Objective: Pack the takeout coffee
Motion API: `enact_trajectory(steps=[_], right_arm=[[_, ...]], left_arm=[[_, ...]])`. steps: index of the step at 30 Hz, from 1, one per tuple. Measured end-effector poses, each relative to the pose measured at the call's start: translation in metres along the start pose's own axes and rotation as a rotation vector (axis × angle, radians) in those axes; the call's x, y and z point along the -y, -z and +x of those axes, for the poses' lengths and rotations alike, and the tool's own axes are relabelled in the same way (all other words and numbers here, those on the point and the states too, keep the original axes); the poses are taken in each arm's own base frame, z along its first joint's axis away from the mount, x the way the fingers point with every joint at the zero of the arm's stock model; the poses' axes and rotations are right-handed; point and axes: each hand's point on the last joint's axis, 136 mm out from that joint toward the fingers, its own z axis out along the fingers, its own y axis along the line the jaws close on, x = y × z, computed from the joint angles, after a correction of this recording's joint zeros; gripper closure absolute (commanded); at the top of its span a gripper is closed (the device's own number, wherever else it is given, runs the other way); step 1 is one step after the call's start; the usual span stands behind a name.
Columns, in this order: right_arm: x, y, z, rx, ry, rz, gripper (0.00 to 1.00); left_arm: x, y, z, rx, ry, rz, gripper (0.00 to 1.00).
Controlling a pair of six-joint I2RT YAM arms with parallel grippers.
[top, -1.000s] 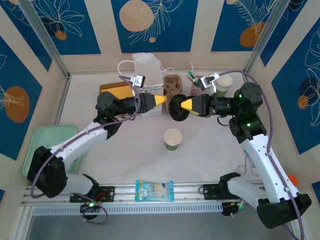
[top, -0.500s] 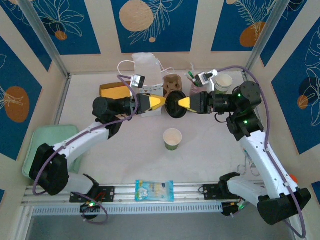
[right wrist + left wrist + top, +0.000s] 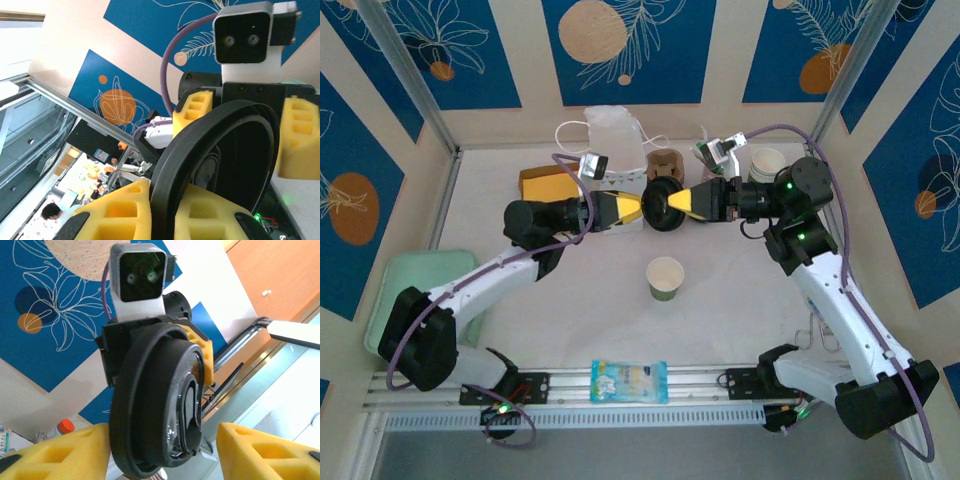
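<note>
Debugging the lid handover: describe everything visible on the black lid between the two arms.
The black lid is a round takeout cup lid that looks like glossy plastic, with a raised outer rim, a recessed centre and an elongated sip tab moulded in. It is held in the air, standing on edge between the two arms. The right tool is shut on its rim, a yellow finger on each face. The left tool is open with the lid between its fingers. Whether they touch it cannot be told.
</note>
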Motion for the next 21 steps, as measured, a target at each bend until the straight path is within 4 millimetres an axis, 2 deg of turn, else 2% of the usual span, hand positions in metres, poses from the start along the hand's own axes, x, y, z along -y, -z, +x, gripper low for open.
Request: enact_trajectory(steps=[10,21], right_arm=[[-0.001,-0.001,-0.002,0.005,0.019,-0.008,0.88],[0.008,0.003,0.002,0.038,0.005,0.053,0.86]], left_arm=[[0.001,0.0,-0.001,0.006,0.019,0.003,0.65],[-0.01,0.002,0.002,0.005,0.044,-0.028,0.72]])
